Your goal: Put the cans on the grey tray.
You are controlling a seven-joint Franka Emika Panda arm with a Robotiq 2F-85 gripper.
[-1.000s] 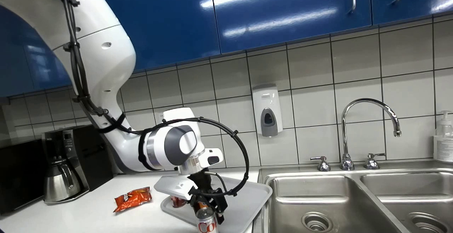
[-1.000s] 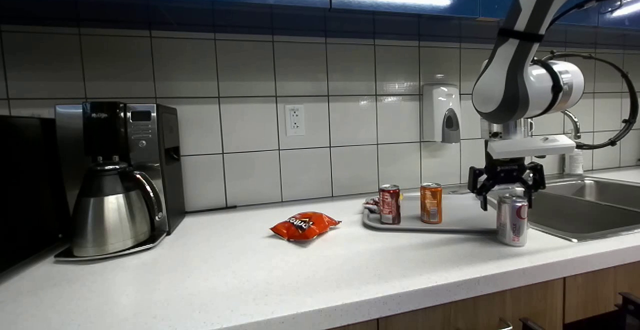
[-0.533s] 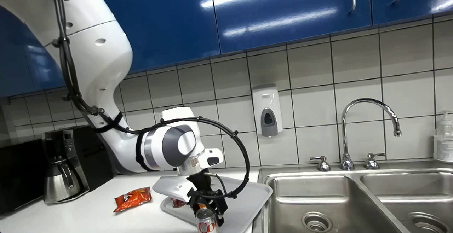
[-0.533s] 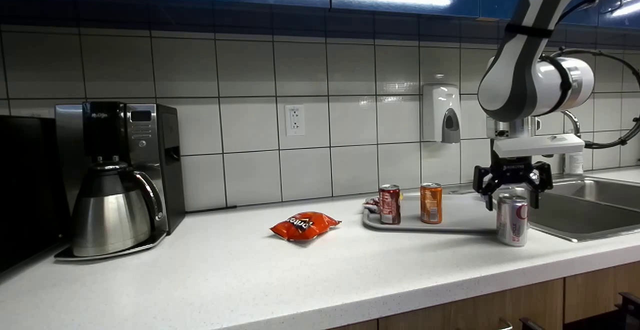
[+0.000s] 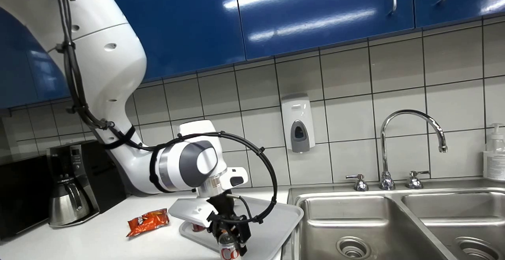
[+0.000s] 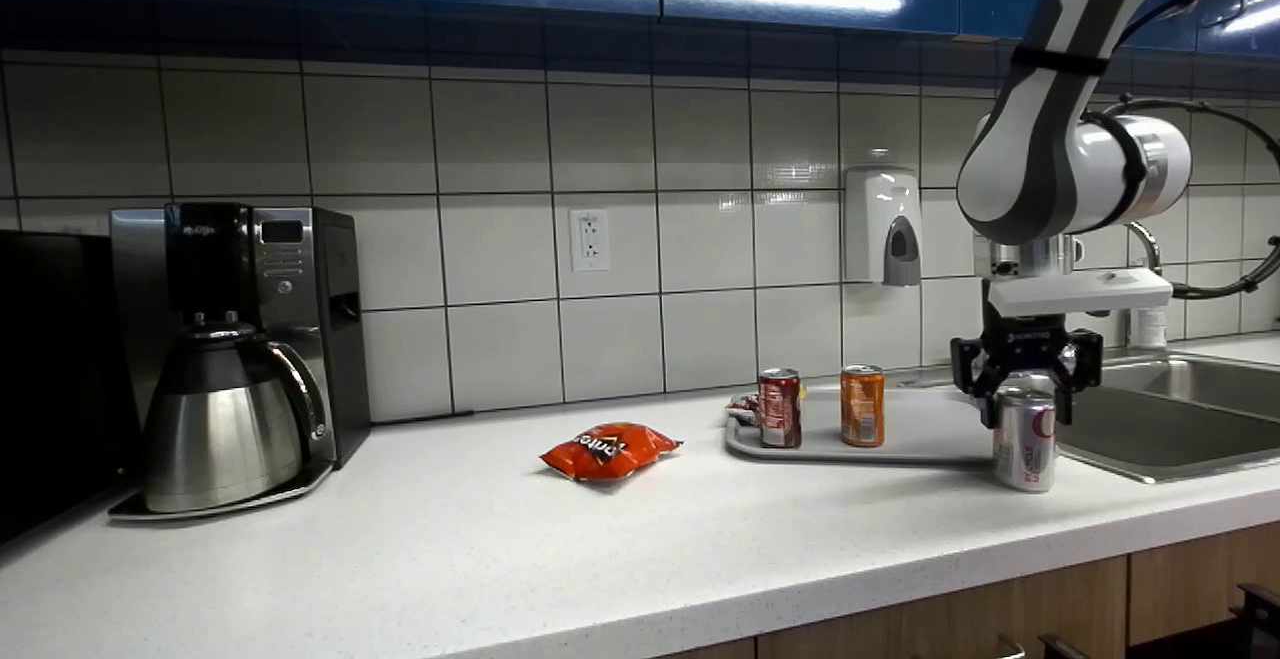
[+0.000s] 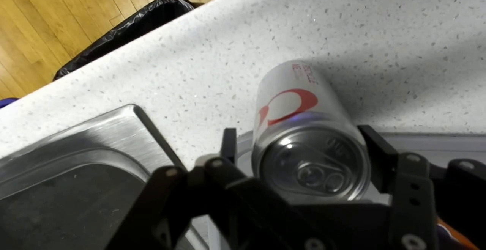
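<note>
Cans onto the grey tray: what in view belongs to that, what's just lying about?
For the job:
grey tray
dark red can, on it
orange can, on it
silver-white can, on the counter

Just lying about:
orange-red snack packet
coffee maker
crinkled item partly behind the dark red can

One dark red can [image 6: 779, 409] and one orange can [image 6: 862, 406] on the single grey tray [image 6: 930, 426], plus one silver-white can [image 6: 1025, 444] on the worktop [image 6: 500, 559] just off the tray's edge, make three cans, with one end effector [image 6: 1027, 412] near that edge. At the tray's end is at least one small crinkled item [image 6: 743, 411], partly hidden; near the tray lies one snack packet [image 6: 608, 451], and well apart from it stands one coffee maker [image 6: 285, 279] with one carafe [image 6: 225, 429]. Just beside the tray is one sink [image 5: 414, 221] with two basins [image 5: 335, 230], one faucet [image 5: 383, 149] and two tap handles [image 5: 359, 183]; above the tray hangs one wall dispenser [image 5: 298, 122].
</note>
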